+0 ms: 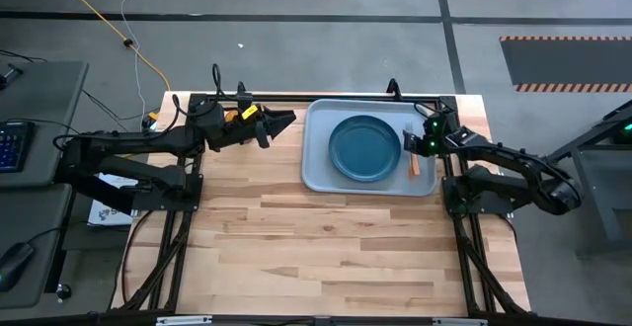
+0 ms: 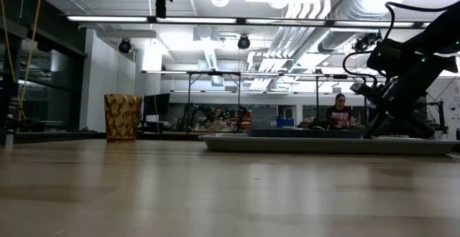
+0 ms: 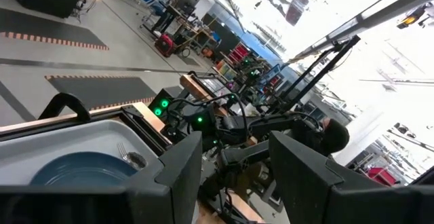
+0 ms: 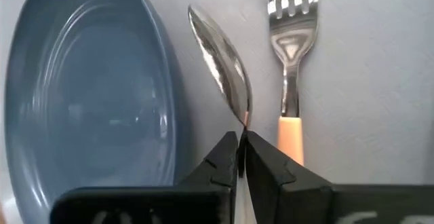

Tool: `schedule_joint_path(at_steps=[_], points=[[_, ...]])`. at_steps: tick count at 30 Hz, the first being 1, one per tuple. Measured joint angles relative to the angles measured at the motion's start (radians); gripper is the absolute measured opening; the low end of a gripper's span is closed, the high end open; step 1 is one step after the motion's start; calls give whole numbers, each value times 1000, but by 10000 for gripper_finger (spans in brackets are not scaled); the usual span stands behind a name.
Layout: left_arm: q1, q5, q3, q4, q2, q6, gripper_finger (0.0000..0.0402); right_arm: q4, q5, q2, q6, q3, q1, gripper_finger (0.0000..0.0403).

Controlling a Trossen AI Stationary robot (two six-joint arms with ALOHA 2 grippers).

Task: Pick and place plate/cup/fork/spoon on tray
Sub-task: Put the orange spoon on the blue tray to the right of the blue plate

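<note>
The grey-blue tray (image 1: 316, 173) lies at the table's far right of centre. The teal-blue plate (image 1: 364, 148) rests flat in it and also shows in the right wrist view (image 4: 81, 108). The fork (image 4: 291, 61) lies flat on the tray floor to the plate's right. My right gripper (image 4: 242, 146) is over the tray's right part (image 1: 411, 140), shut on the spoon (image 4: 220, 61), between the plate and the fork. My left gripper (image 1: 281, 122) is open and empty, held in the air just left of the tray; it also shows in the left wrist view (image 3: 237, 176). The amber cup (image 2: 123, 117) stands upright at the far left. My right gripper pinches the spoon's neck (image 4: 243, 119), just behind the bowl, between its two fingertips. The fingers lie along the spoon. The bowl (image 4: 217, 54) is turned on its edge and points away from the gripper, close over the tray floor; I cannot tell whether it touches.
The bare wooden tabletop (image 1: 326, 247) takes up the whole near half. The tray's raised rim (image 2: 287, 145) shows in the low view. A person (image 2: 338, 115) sits in the room beyond the table.
</note>
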Motion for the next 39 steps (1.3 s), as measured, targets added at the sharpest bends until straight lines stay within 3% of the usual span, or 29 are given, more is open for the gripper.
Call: schedule_joint_path(at_steps=[13,18,24,28,33,39], points=[[0,0,0,0,0,0,161,-16,61,0,-26,45,0,134],[0,0,0,0,0,0,161,-151,100,0,-122,178,0,146],[0,0,0,0,0,0,161,-293,63,0,-197,307,9,144],[0,0,0,0,0,18,161,-417,157,0,-171,308,43,118],[4,0,0,0,0,26,161,-397,214,1,-69,264,172,13],[9,0,0,-1,0,27,161,-384,355,9,42,264,285,3]])
